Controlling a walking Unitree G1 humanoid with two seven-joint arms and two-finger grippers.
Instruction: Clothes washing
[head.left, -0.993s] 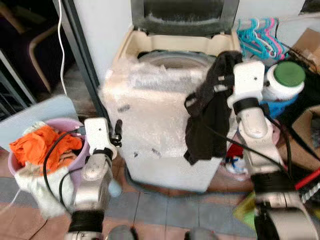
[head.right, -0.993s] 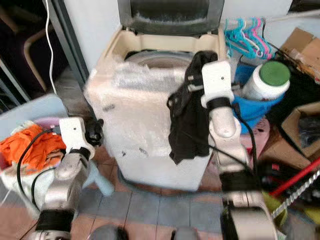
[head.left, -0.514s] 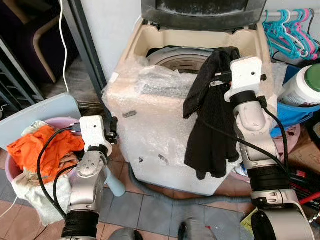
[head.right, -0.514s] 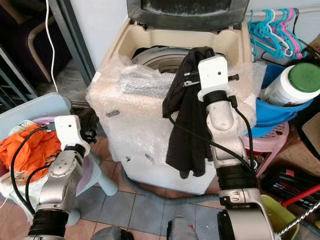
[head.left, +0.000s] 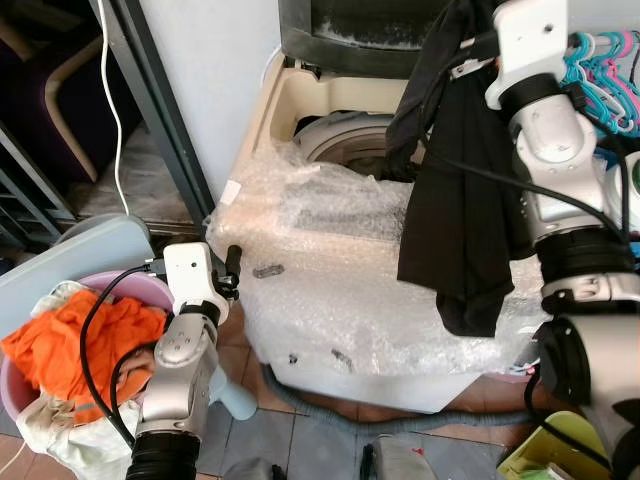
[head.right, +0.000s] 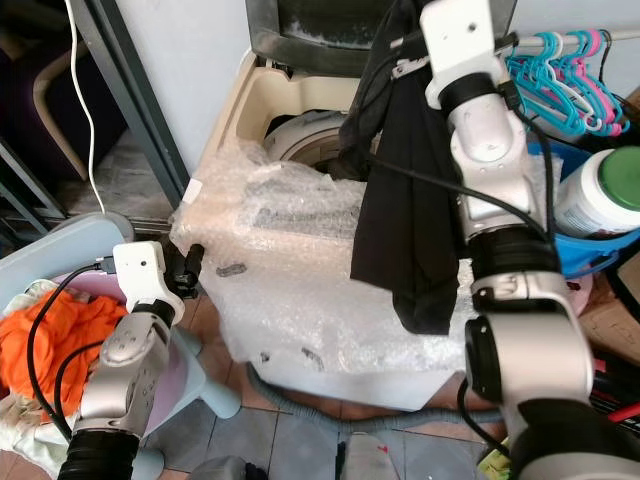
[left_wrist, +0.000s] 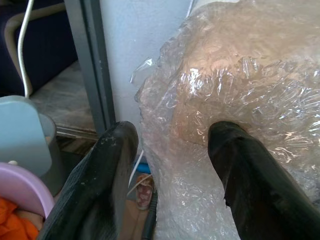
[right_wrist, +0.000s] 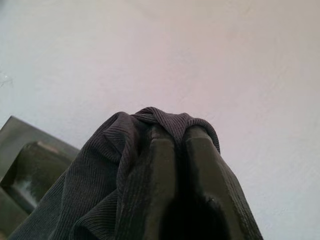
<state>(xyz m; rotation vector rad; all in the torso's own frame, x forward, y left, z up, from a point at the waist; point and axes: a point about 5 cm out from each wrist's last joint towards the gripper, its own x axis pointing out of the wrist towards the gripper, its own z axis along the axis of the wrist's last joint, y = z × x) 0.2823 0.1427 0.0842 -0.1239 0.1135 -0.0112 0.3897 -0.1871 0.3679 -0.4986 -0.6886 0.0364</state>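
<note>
Black garment held high over the open washing machine, ready to go into the drum.

To do this step well, I judge the right claw (right_wrist: 175, 150) should carry the black garment (head.left: 455, 210) further over the drum (head.left: 345, 140), which lies below and to the left of it, until the hanging tail clears the bubble wrap (head.left: 340, 260) draped over the machine's front; letting go too early would leave the cloth caught on the rim. The right claw is pinched nearly closed on a fold of the garment, which drapes around both fingers and hangs straight down beneath it. The left claw (left_wrist: 172, 165) is low beside the machine's front corner, fingers spread wide and holding nothing, with the laundry basket (head.left: 120, 290) of orange clothes (head.left: 80, 340) to the left of it.
</note>
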